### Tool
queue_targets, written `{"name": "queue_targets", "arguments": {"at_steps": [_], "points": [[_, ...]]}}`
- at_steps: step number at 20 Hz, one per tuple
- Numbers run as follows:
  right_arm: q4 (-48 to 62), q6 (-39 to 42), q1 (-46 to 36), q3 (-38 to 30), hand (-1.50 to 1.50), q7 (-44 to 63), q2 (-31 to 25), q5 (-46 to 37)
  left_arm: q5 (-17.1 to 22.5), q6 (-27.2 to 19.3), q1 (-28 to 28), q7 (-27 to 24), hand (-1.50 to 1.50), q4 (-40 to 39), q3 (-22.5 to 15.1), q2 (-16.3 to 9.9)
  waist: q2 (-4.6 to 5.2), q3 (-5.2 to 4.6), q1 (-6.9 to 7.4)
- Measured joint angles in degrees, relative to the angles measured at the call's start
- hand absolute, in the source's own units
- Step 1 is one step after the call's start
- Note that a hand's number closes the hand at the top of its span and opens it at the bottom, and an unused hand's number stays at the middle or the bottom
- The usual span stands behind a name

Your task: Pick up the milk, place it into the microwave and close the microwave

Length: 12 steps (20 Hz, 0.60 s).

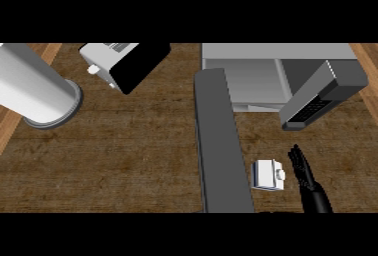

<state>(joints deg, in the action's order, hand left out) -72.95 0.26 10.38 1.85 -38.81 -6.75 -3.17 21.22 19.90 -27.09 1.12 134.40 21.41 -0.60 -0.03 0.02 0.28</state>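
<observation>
A small white milk carton (268, 175) with a round cap stands on the wooden counter near the front right. My right hand (304, 172) is just to its right, fingers straight and pointing away from me, a narrow gap from the carton. The microwave (251, 75) sits at the back right with its cavity showing, and its grey door (219, 145) swings out wide toward me, left of the carton. My left hand does not show.
A large white cylinder (33, 87) stands at the back left. A white toaster-like appliance with a black side (125, 62) stands at the back centre. A dark grey panel with a keypad (321, 95) angles out at the microwave's right.
</observation>
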Motion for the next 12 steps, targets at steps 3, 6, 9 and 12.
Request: {"name": "queue_targets", "arguments": {"at_steps": [3, 6, 9, 12], "points": [[6.3, -0.7, -2.4, -1.0, -1.50, -3.9, 0.4, -1.1, 0.2, 0.2, -1.4, -0.1, -1.50, 0.3, -0.6, 0.2, 0.00, 0.00, 0.10], [12.1, -1.6, -5.5, -2.3, -1.50, -6.4, 0.9, -1.5, 0.8, 0.8, -2.5, -1.7, -1.50, -0.5, -0.4, -0.1, 0.00, 0.00, 0.18], [17.6, -1.8, -8.7, -3.8, -1.50, -8.6, 0.3, -1.8, 2.4, 1.9, -3.0, -1.4, -1.50, -0.4, 1.6, -0.4, 0.00, 0.01, 0.23], [23.6, -2.2, -12.0, -4.8, -1.50, -11.7, 0.3, -2.5, 2.6, 1.5, -2.3, 0.1, -1.50, -0.2, 1.8, -0.5, 0.03, 0.02, 0.24]]}}
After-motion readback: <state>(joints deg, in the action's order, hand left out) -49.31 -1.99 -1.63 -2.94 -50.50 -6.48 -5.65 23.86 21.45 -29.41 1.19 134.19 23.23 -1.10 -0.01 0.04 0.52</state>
